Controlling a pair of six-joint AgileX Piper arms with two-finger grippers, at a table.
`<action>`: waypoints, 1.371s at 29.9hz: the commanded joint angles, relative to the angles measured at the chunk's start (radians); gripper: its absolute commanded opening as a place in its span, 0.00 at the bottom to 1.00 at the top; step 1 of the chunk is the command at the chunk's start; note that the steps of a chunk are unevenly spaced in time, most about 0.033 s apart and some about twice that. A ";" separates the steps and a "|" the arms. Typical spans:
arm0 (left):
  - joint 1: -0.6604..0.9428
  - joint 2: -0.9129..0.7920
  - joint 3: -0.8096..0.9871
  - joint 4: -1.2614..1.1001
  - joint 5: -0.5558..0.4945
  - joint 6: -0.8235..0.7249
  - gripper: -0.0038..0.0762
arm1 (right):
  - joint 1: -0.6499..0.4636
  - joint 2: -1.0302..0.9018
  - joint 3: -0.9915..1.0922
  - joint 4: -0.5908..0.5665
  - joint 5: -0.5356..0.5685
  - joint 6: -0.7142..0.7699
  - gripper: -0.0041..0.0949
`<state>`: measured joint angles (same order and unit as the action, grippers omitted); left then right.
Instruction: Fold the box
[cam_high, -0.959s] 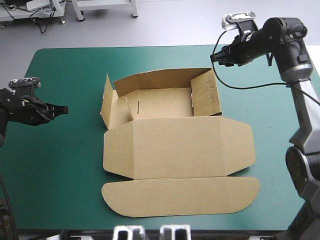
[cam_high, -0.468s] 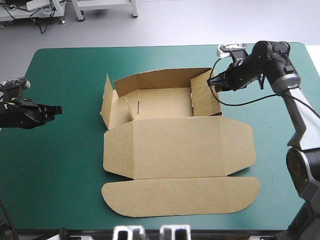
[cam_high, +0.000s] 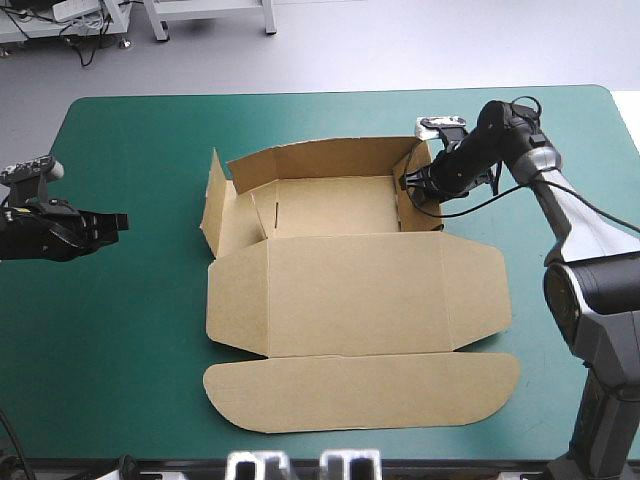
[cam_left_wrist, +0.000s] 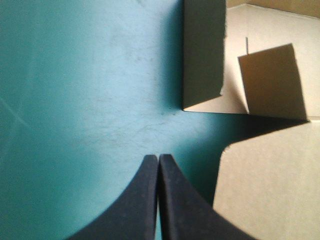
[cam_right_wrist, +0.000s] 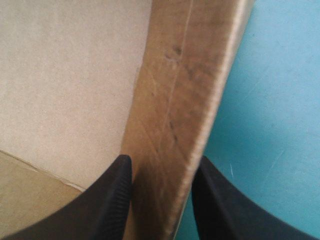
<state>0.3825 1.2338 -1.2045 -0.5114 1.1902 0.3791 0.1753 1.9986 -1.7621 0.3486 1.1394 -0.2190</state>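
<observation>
The brown box (cam_high: 350, 290) lies in the middle of the table, its back, left and right walls raised and its lid flat toward the front edge. My right gripper (cam_high: 410, 186) is at the right wall (cam_high: 420, 195). In the right wrist view my gripper (cam_right_wrist: 161, 165) stands open, one finger on each side of that wall's (cam_right_wrist: 185, 75) top edge. My left gripper (cam_high: 120, 222) hovers over the teal-green cover, well to the left of the box. It is shut (cam_left_wrist: 158, 157) and points at the raised left wall (cam_left_wrist: 202, 50).
Bare teal-green cover (cam_high: 120, 340) surrounds the box on all sides. The rounded lid flap (cam_high: 360, 395) reaches close to the table's front edge.
My right gripper has come down and leftward from above the far right corner onto the right wall, which now stands more upright. My left gripper rose slightly.
</observation>
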 joint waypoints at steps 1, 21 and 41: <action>0.000 -0.024 -0.032 -0.098 0.024 0.014 0.04 | -0.004 -0.036 -0.020 0.040 0.010 -0.013 0.19; 0.201 0.098 -0.032 -0.435 -0.027 0.269 0.05 | -0.162 -0.357 -0.028 0.306 0.109 -0.072 0.02; 0.085 0.084 -0.026 -0.885 0.104 0.399 0.05 | -0.194 -0.794 -0.066 0.292 0.076 -0.014 0.02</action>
<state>0.5120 1.3704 -1.2045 -1.3011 1.2091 0.7735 -0.0102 1.2477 -1.7992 0.6008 1.2515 -0.2642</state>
